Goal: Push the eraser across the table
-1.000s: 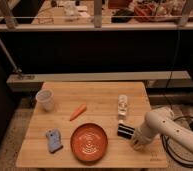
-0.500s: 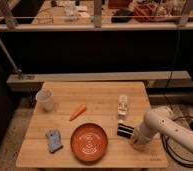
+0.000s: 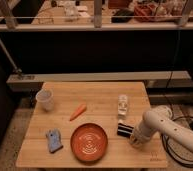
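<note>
A small black eraser [image 3: 123,130] with pale stripes lies on the right half of a light wooden table [image 3: 95,92], toward the front edge and just right of a round orange-red plate [image 3: 89,142]. Right beside the eraser, on its right, is the gripper [image 3: 133,134] — the tip of a white robot arm [image 3: 162,126] that reaches in from the lower right corner over the table's right edge. The gripper is at the eraser or touching it; I cannot tell which, but its fingers are closed. Just behind the eraser lies a white tube-like bottle [image 3: 122,105]. Near the table's middle is a small orange carrot [image 3: 78,112], lying at a slant. A white cup [image 3: 45,99] stands at the left — and in front of it, near the front left corner, lies a blue sponge-like piece [image 3: 54,140].
</note>
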